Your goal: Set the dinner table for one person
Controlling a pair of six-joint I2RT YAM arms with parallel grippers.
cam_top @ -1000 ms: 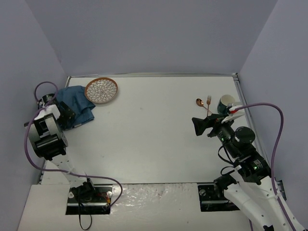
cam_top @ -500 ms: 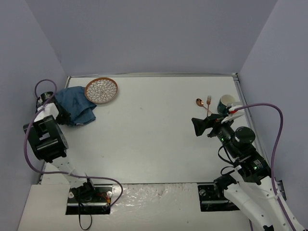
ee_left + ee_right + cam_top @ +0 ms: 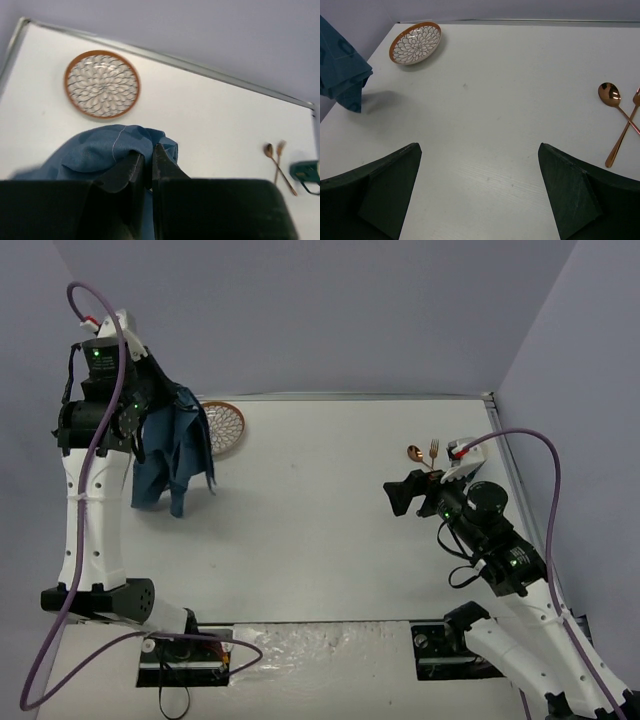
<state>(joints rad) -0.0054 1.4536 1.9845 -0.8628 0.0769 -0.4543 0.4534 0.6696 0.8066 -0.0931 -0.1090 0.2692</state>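
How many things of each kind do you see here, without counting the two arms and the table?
plate: 1
cloth: 1
spoon: 1
fork: 1
mug: 1 (only partly in view)
Total: 5

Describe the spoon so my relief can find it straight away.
On the white table, look toward the far right edge, beside the green mug. Two copper utensils lie crossed there; the spoon is the one with the round bowl, left of the pronged fork.
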